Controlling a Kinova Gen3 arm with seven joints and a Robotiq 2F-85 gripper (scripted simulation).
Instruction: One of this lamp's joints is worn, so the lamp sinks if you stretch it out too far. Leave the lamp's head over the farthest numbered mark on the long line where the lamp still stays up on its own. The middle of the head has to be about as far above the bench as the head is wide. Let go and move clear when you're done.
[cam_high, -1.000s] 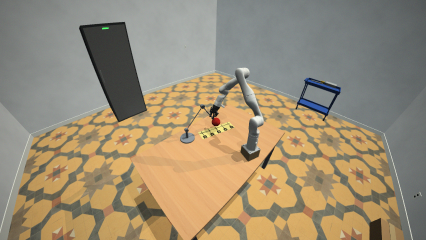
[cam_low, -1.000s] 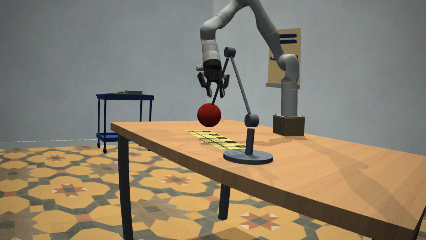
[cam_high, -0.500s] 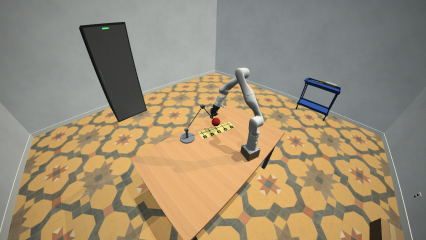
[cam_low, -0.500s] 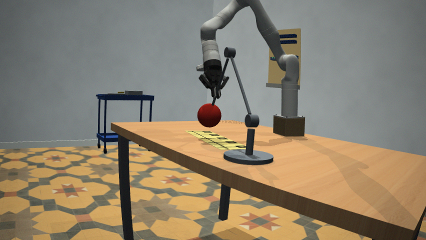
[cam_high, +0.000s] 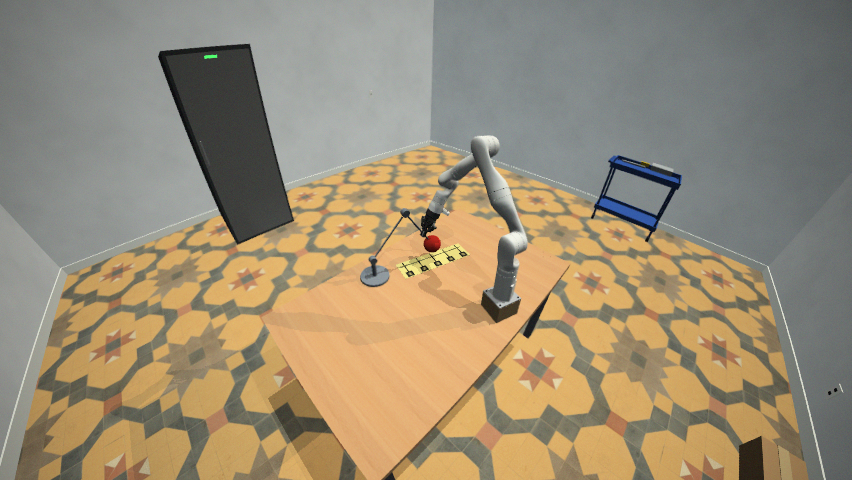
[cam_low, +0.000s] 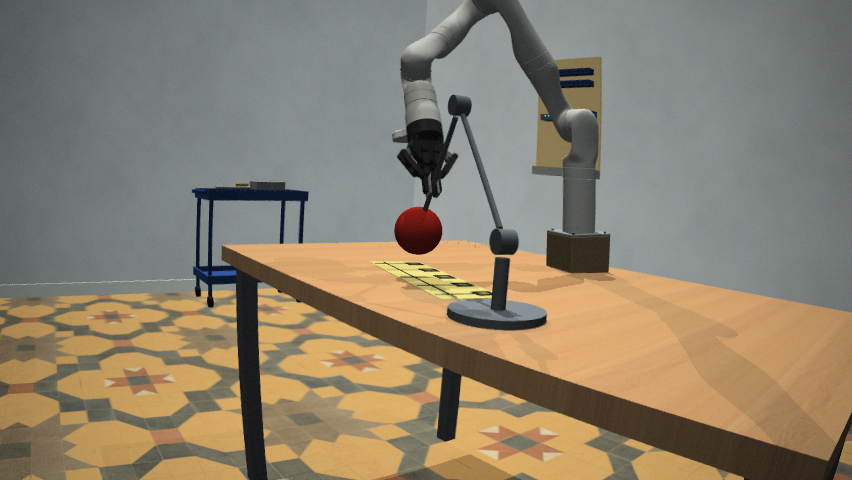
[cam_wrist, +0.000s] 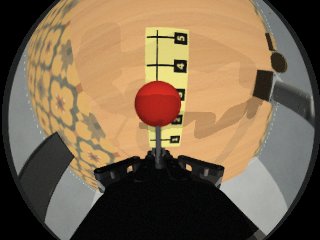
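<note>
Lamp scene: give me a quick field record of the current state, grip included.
lamp base: grey disc on the wooden bench, near end of the strip
lamp arms: two thin rods, elbow joint raised high
lamp head: red ball, hanging above the bench, not touching
gripper: shut on the forearm rod just above the head
marked strip: yellow, numbers 4 and 5 readable past the head in the wrist view; lower marks partly hidden by the head
head over mark: roughly 2 to 3, cannot tell exactly
background: blue cart, dark door
</note>
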